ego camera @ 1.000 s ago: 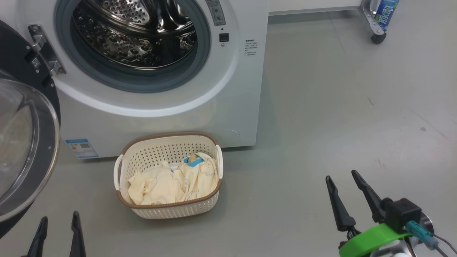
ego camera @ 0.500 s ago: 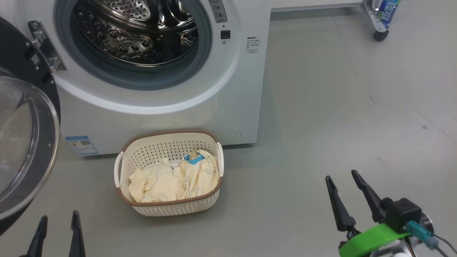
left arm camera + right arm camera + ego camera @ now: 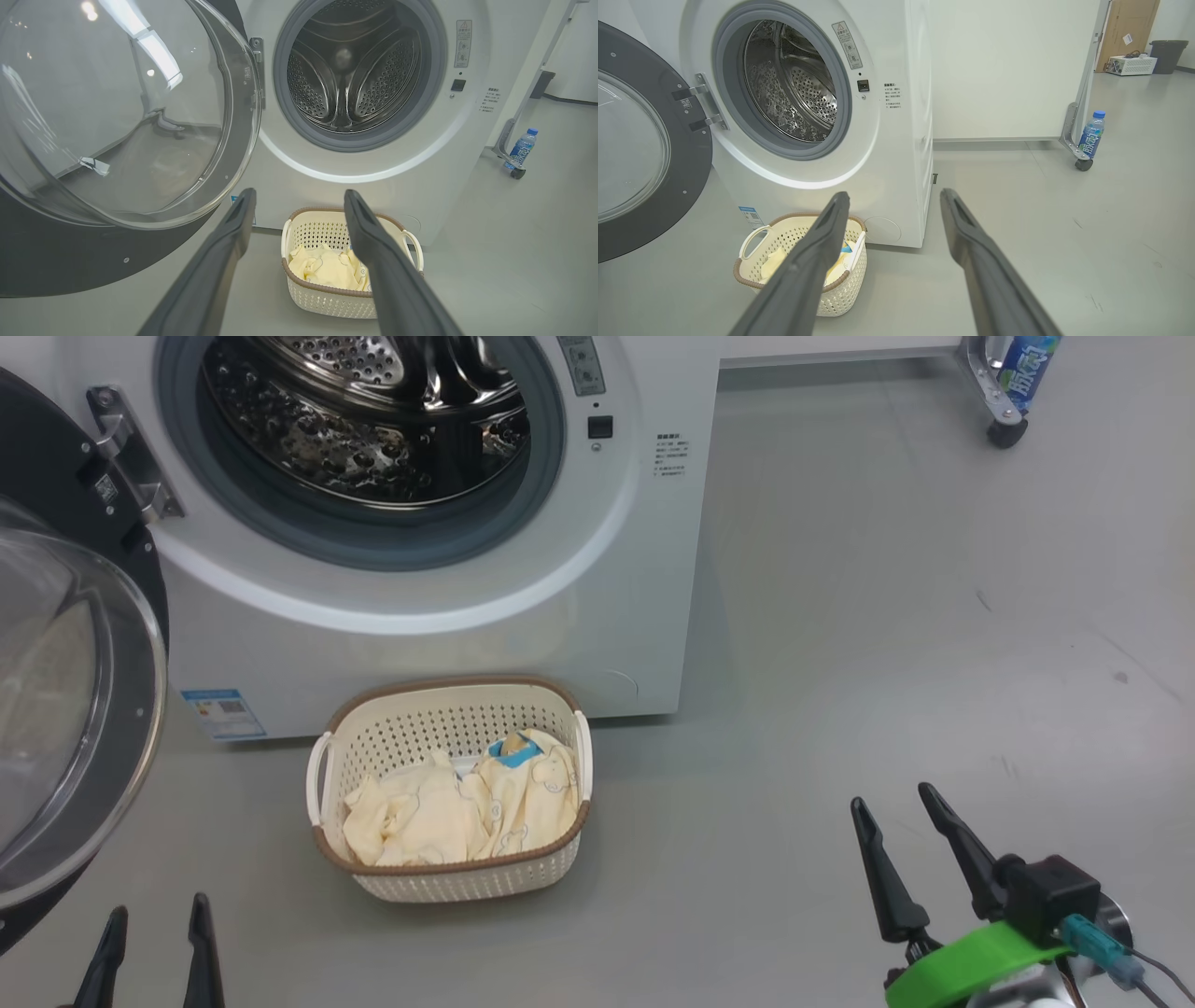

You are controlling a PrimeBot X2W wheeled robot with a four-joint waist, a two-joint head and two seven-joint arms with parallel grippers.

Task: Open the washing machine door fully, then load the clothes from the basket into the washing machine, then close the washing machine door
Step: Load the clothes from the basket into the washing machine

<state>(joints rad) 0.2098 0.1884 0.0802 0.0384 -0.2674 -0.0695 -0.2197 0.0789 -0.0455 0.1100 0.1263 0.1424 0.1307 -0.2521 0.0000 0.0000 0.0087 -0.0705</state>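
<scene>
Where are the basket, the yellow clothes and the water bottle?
basket (image 3: pixel 467 885), head view, on its front wall.
clothes (image 3: pixel 411 817), head view, on the left garment.
water bottle (image 3: pixel 1090 137), right wrist view, on its blue label.

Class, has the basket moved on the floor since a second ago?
No. The basket keeps its place against the washing machine front; the whole view slid right, so the camera turned.

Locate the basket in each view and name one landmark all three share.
Head view: basket at lower centre-left, on the floor.
Left wrist view: basket at bottom centre.
Right wrist view: basket at lower left.
Shared landmark: the bottle, up and right of the basket in every view.
</scene>
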